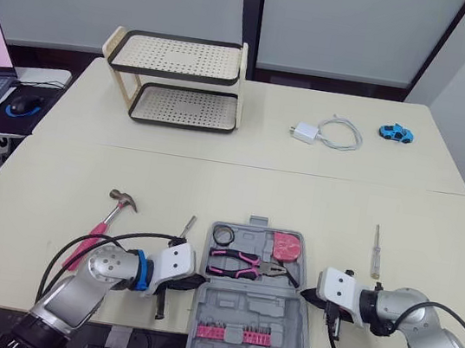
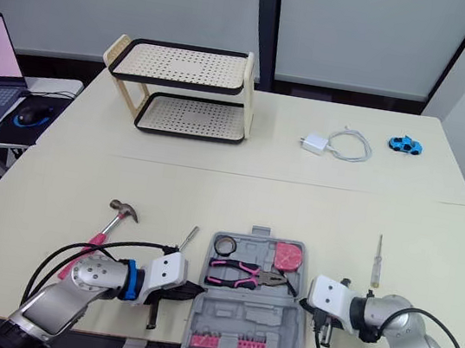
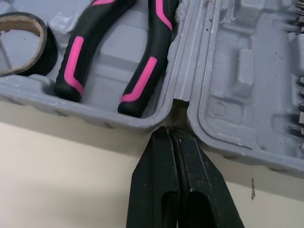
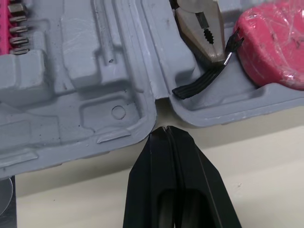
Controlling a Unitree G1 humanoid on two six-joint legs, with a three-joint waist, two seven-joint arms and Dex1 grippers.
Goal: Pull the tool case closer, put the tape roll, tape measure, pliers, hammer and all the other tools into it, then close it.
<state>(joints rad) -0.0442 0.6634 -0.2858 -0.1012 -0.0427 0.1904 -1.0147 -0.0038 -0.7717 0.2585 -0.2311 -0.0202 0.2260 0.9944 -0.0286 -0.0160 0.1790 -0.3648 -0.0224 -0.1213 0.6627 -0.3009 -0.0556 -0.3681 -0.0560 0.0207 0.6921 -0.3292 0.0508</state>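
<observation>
Head view: we see the moulded grey plastic tool case (image 1: 252, 313) open at the near edge of the desk (image 1: 341, 208), with a forearm lying low on either side. Left wrist view: left pincer (image 3: 169, 131) clenched and empty, tips at the hinge notch near the pink-and-black pliers (image 3: 142, 78). Right wrist view: right pincer (image 4: 165, 129) likewise clenched at the opposite notch.

A rack (image 1: 179, 59), white charger (image 1: 305, 132) and blue toy car (image 1: 395, 133) sit well apart.
</observation>
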